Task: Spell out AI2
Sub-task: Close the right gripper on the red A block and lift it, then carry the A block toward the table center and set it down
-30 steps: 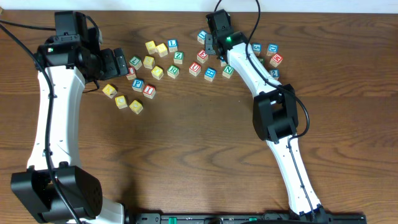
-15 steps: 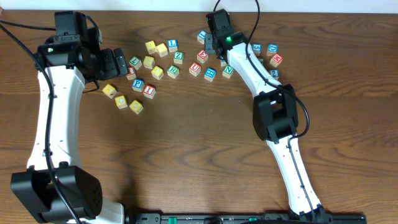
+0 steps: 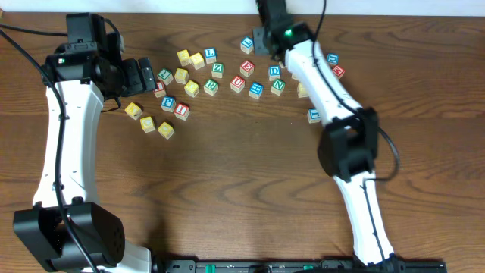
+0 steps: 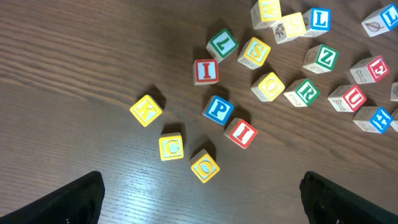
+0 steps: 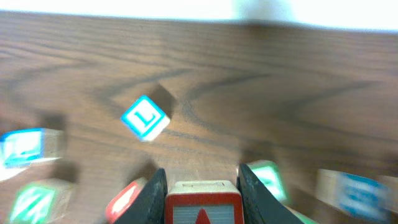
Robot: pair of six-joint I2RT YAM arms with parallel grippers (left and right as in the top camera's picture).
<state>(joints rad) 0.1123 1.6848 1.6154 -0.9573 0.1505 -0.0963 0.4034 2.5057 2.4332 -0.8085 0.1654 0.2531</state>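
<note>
My right gripper [image 3: 263, 39] [image 5: 202, 199] is shut on a red-bordered cube [image 5: 202, 204] whose face shows the tip of a red letter, seemingly the "A". It holds the cube above the far middle of the table. Two red "I" cubes [image 4: 206, 71] [image 4: 241, 132] lie in the left cluster, and they also show in the overhead view [image 3: 160, 89] [image 3: 181, 109]. My left gripper [image 3: 145, 76] [image 4: 199, 205] is open and empty, just left of them. I cannot make out the "2" cube. A blue-bordered cube [image 3: 314, 115] lies beside my right arm, its character unreadable.
Several other letter cubes are scattered across the far table: yellow ones [image 4: 171, 147] [image 4: 204, 165] [image 4: 146, 110], a blue "P" [image 4: 218, 110], green "L" [image 4: 222, 44], "Z" [image 4: 321, 58] and "R" [image 4: 301, 92], and a blue "L" [image 5: 145, 117]. My right arm lies over the right-hand cubes.
My right arm has swung right and back, and its gripper has risen with the red cube in it. The right wrist view is blurred by motion. The left arm has not moved.
</note>
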